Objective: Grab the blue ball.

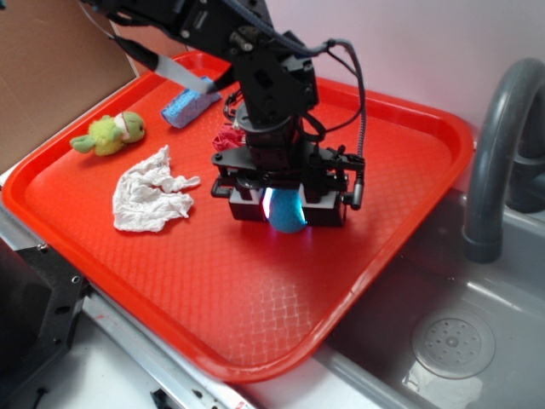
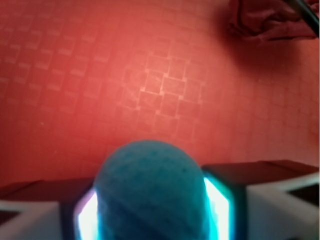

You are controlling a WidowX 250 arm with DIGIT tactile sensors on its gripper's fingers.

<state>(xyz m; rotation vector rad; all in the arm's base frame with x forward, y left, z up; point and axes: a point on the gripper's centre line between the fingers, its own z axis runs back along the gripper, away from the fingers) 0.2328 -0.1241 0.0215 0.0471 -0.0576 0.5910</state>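
The blue ball point(image 1: 288, 213) is a small teal, bumpy ball in the middle of the red tray point(image 1: 221, 290). My gripper point(image 1: 286, 207) reaches straight down over it, and the ball sits between the two fingers. In the wrist view the blue ball point(image 2: 150, 190) fills the gap between the lit pads point(image 2: 216, 205), which press on both of its sides. The gripper point(image 2: 151, 210) is shut on the ball. I cannot tell whether the ball touches the tray floor or is lifted off it.
A crumpled white cloth point(image 1: 153, 196) lies left of the gripper. A green plush toy point(image 1: 111, 134) and a light-blue sponge block point(image 1: 189, 106) lie at the tray's back left. A red wad point(image 1: 230, 138) sits behind the arm. A grey sink point(image 1: 443, 341) and faucet point(image 1: 498, 145) are on the right.
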